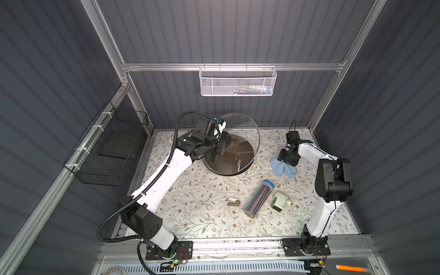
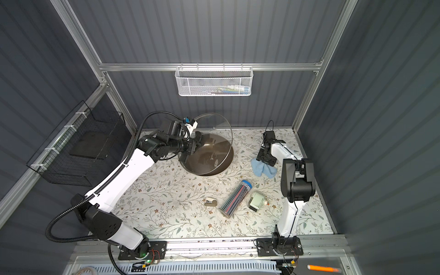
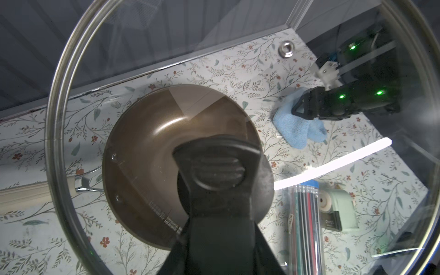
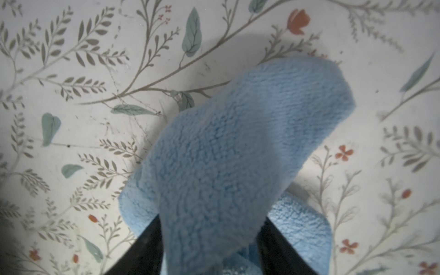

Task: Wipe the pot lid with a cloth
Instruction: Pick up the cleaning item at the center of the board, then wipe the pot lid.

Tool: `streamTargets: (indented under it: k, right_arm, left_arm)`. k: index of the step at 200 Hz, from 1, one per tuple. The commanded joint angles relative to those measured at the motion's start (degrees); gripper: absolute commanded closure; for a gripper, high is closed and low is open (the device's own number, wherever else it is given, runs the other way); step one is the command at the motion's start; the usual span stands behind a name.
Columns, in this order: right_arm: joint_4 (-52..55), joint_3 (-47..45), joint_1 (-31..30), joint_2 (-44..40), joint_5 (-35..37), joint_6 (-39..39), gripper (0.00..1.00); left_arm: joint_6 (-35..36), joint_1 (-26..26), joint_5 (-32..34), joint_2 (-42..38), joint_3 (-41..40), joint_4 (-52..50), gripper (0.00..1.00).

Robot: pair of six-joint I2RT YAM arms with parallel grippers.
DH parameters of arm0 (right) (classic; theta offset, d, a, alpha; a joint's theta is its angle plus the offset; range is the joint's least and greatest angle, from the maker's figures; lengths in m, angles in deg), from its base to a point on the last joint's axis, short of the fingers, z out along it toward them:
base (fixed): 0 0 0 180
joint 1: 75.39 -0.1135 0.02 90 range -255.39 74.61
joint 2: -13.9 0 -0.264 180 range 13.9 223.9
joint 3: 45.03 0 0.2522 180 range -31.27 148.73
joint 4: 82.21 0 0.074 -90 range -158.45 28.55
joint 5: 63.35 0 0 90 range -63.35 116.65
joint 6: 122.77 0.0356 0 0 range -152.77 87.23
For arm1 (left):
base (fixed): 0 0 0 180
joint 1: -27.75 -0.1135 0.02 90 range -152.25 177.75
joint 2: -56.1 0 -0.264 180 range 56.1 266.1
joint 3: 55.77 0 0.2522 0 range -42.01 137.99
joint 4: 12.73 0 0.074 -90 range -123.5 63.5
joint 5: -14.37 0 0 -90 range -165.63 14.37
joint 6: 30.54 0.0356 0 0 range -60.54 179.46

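Lying nearest the arm bases, a clear tube of pencils (image 1: pixel 259 198), a pale green sharpener (image 1: pixel 280 201) and a small beige clip (image 1: pixel 232 202) leave the middle of the floral table (image 1: pixel 190 214) open. Farther back on the right, the right gripper (image 4: pixel 209 240) is down on the cloth (image 1: pixel 283 168), a fold of blue pile bunched between its fingers (image 4: pixel 147 242), apparently closing to gather it; whether the grip is firm yet I cannot tell. Beyond, the left gripper (image 3: pixel 215 181) is clamped shut on the black handle of the pot lid (image 1: pixel 247 128), holding the glass tilted over the brown pan (image 1: pixel 234 154), presumably to face the cloth. The lid's metal rim stands clear of the back wall, with open table between lid and cloth.
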Motion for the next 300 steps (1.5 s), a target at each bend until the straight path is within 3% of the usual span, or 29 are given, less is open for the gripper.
streamTargets:
  k: [1, 38, 78, 117, 142, 164, 207, 252, 274, 300]
  right_arm:
    - [-0.93, -0.41, -0.29, -0.29, -0.33, 0.43, 0.53]
    - [-5.49, -3.55, -0.29, -5.52, -3.91, 0.51, 1.0]
    - [-9.4, -5.67, -0.29, -17.69, -14.58, 1.39, 1.0]
    - [-17.99, -8.48, -0.29, -31.36, -32.87, 3.36, 1.0]
    - [-29.4, -12.35, -0.42, -36.6, -45.92, 10.88, 1.0]
    - [-45.6, -15.96, -1.68, -38.9, -54.41, 21.12, 1.0]
    - [-58.03, -15.38, -7.88, -37.68, -57.47, 25.64, 1.0]
    - [-83.55, -12.94, -9.43, -30.4, -61.52, 43.45, 1.0]
    - [-85.53, -9.71, -9.43, -28.66, -61.39, 44.55, 1.0]
    - [-78.98, -3.92, -9.43, -27.72, -60.32, 38.98, 1.0]
  left_arm:
    - [-1.25, -0.27, -4.0, -4.07, 0.84, 11.01, 1.0]
    - [-2.59, -0.27, -6.77, -3.88, -1.1, 14.82, 1.0]
    - [-5.39, -2.29, -13.54, -1.6, -2.31, 20.25, 1.0]
    - [-18.63, -9.89, -36.26, 2.6, -5.95, 36.74, 1.0]
    - [-23.94, -10.56, -44.82, 6.3, -5.11, 43.92, 1.0]
    - [-30.12, -10.69, -49.8, 8.91, -4.53, 51.85, 1.0]
    - [-38.53, -10.69, -54.39, 11.07, -5.13, 63.36, 1.0]
    - [-44.08, -10.69, -57.37, 11.16, -7.38, 70.79, 1.0]
    - [-46.25, -10.68, -58.3, 10.77, -9.06, 74.41, 1.0]
    - [-47.26, -10.36, -58.92, 10.63, -10.12, 75.8, 1.0]
